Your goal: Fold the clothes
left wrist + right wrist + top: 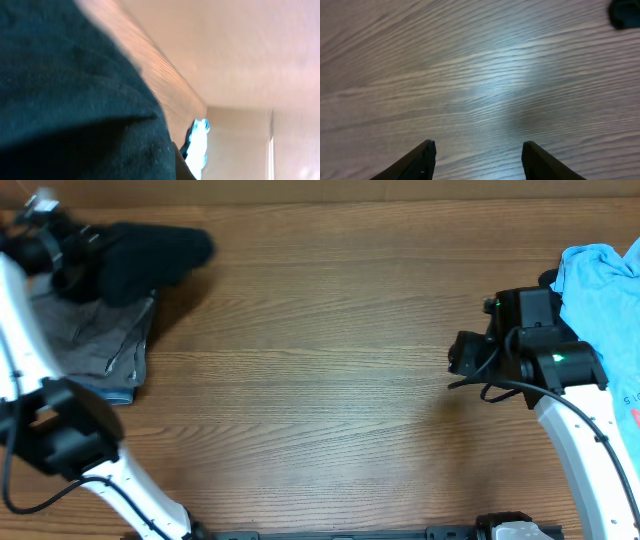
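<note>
Black garment (150,250) at 10 o'clock, bunched over grey-denim stack (100,350); left gripper (75,265) clamped on it. Right gripper (479,147) wide, empty. We judge unstacking step; next: lay black garment mid-table.

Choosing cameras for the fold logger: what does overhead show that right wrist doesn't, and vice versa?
Overhead only: a soft black fabric garment bunched at the far left over a flat grey-and-denim clothing pile, and a crumpled light blue fabric T-shirt at the right edge. Right wrist only: the right end effector close up, open, with only bare wood in its gap; a dark speck in the top corner is too small to identify. Both: the brown wood-grain table.
</note>
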`<state>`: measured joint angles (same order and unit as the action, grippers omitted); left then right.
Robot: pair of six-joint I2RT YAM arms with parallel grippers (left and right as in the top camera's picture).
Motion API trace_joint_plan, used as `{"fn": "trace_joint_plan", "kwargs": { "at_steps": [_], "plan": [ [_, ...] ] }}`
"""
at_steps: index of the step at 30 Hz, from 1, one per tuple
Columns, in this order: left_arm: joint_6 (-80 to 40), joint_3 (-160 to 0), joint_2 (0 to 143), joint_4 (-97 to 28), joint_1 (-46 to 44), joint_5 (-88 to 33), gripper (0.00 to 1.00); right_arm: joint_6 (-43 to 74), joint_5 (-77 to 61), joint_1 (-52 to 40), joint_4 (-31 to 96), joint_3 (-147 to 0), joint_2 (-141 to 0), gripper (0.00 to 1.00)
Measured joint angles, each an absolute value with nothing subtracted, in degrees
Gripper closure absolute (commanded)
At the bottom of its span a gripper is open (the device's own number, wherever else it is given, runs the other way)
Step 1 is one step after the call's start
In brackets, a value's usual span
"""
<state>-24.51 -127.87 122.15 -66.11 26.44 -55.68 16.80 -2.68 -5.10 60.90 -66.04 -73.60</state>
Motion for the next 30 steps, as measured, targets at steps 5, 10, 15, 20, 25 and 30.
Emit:
{"fn": "trace_joint_plan", "kwargs": {
  "at_steps": [5, 10, 15, 20, 25, 30],
  "plan": [
    [-27.62, -135.76, 120.29, -62.39, 9.28, -53.6, 0.96, 17.37, -2.79, -0.23, 61.78, -66.04, -73.6, 0.41],
    [-31.64, -137.51, 119.46, -59.94, -11.99, -48.25, 0.96, 17.69, -2.96, 10.57, 64.05, -66.04, -73.6, 0.39],
    [-31.22, -137.4, 120.27, -65.39, -25.28, -38.41, 0.96, 16.84, -5.13, 16.8, 65.06, -66.04, -73.6, 0.4],
    [-29.85, -137.4, 126.87, -72.53, -35.77, -25.69, 0.96, 14.96, -7.84, 17.26, 65.21, -66.04, -73.6, 0.5],
    [-28.51, -137.36, 135.02, -75.55, -36.05, -16.97, 0.96, 10.74, -14.35, 17.26, 65.25, -66.04, -73.6, 0.73],
    [-28.12, -137.32, 140.18, -78.67, -34.44, -11.92, 0.96, 7.57, -19.68, 16.6, 65.67, -66.04, -73.6, 0.83]
  ]
}}
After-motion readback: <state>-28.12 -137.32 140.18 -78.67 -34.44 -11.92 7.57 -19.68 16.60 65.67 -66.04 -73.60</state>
